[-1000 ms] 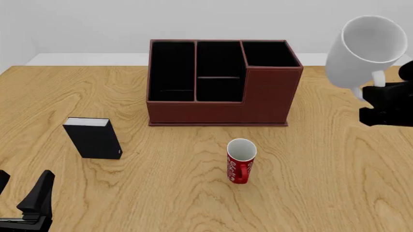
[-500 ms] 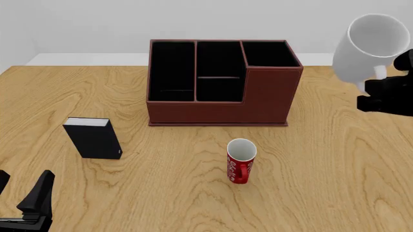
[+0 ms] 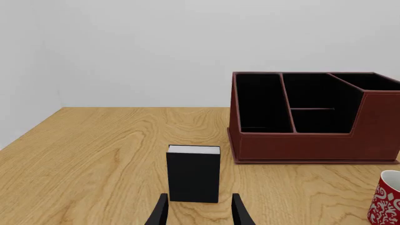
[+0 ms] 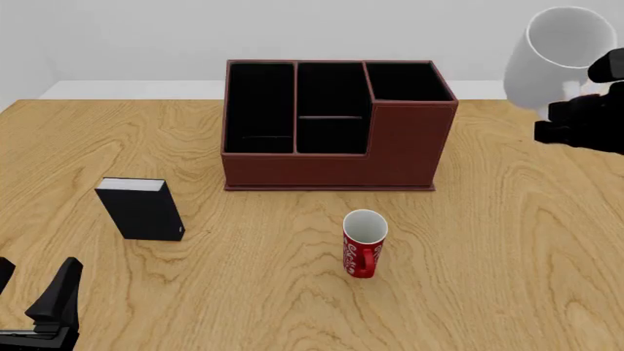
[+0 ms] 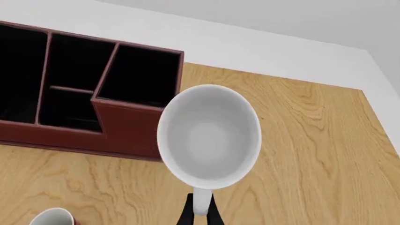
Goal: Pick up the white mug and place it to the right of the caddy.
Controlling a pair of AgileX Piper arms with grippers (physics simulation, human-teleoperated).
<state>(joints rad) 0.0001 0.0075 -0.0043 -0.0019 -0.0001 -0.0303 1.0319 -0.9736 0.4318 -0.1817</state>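
The white mug hangs tilted in the air, high above the table and to the right of the caddy. My right gripper is shut on its loop handle. In the right wrist view the white mug shows its open mouth, with the gripper pinching the handle and the caddy beyond it to the upper left. My left gripper rests low at the near left, open and holding nothing. In its own view the left gripper points toward the black box.
A narrow red mug with white lettering stands upright in front of the caddy; its rim shows as red mug and red mug. A small black box stands at the left, seen as black box just ahead of the left fingers.
The right gripper has carried the white mug upward and a little farther back and right. The left arm and the things on the table have not moved.
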